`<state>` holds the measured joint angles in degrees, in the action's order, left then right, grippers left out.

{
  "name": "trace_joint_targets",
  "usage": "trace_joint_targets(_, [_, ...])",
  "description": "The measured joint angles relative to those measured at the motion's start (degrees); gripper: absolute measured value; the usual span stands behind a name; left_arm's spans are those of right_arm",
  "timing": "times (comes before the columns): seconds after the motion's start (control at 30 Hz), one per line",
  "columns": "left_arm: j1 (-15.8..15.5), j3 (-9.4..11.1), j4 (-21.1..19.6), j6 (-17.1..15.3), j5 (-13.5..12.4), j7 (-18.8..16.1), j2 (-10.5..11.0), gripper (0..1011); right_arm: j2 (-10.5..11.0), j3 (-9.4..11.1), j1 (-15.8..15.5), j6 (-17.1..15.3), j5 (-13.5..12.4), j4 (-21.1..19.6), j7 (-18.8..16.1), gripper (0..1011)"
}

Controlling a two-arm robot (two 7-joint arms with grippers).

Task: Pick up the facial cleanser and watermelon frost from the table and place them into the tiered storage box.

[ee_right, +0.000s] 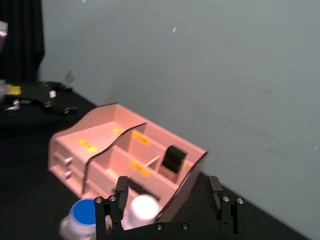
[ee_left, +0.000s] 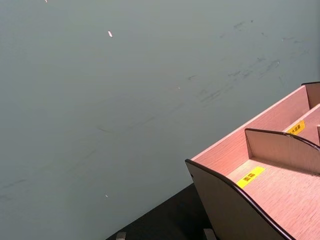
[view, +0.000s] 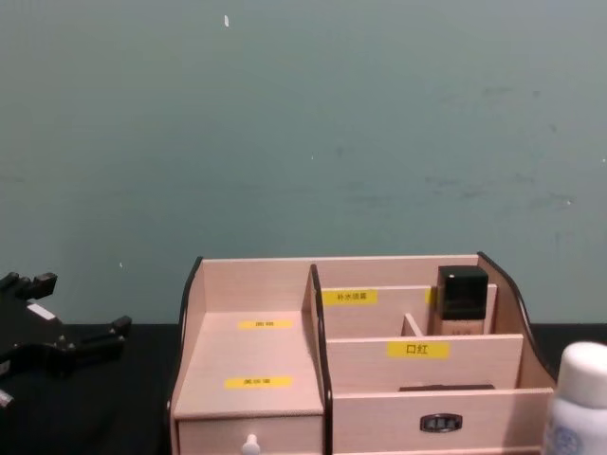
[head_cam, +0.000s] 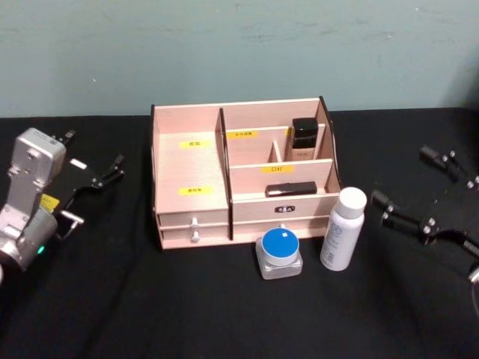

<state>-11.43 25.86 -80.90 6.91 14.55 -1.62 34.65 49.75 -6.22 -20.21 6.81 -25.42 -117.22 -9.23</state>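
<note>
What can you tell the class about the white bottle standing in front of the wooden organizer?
The white bottle is a cylinder with a rounded white cap and faint bluish print on its body; it looks like plastic. It stands upright and capped on the black table, just before the right front corner of the tiered storage box; whether it touches the box cannot be told. A blue-lidded jar sits apart to its left.

The tiered storage box point(head_cam: 188, 168) sits mid-desk point(head_cam: 224, 314), toward the back. Just before its right half stands the jar point(head_cam: 279, 253), with the bottle point(head_cam: 343, 228) just right of the jar. A small capped bottle point(head_cam: 304, 138) stands in the box's rear right compartment. The left gripper point(head_cam: 88, 182) lies left of the box and the right gripper point(head_cam: 404, 178) right of it, both apart from it.
</note>
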Motion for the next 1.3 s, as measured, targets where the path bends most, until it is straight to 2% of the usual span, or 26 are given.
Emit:
trace_joint_targets(0.13, [0.00, 0.00, 0.00, 0.00, 0.00, 0.00, 0.00, 1001, 0.31, -0.38, -1.72, -1.26, 0.25, -0.57, -1.13, 1000])
trace_joint_targets(0.27, [0.00, 0.00, 0.00, 0.00, 0.00, 0.00, 0.00, 1001, -0.15, -1.60, -1.30, -3.11, 0.80, 0.13, -1.61, 1000])
trace_joint_targets(0.43, [0.00, 0.00, 0.00, 0.00, 0.00, 0.00, 0.00, 1001, -1.65, -3.68, 0.81, -6.87, 1.76, 2.46, -2.31, 1000])
trace_joint_targets(0.63, [-0.01, 0.00, 0.00, 0.00, 0.00, 0.00, 0.00, 1001, -3.01, -5.09, 2.88, -9.89, 2.13, 4.60, -3.75, 1000])
trace_joint_targets(1.0, [0.00, 0.00, 0.00, 0.00, 0.00, 0.00, 0.00, 1001, -5.19, -6.60, 6.42, -14.75, 2.75, 6.70, -5.73, 1000])
trace_joint_targets(1.3, [0.00, 0.00, 0.00, 0.00, 0.00, 0.00, 0.00, 1001, -7.98, -7.96, 10.32, -18.18, 4.17, 8.78, -7.15, 1000])
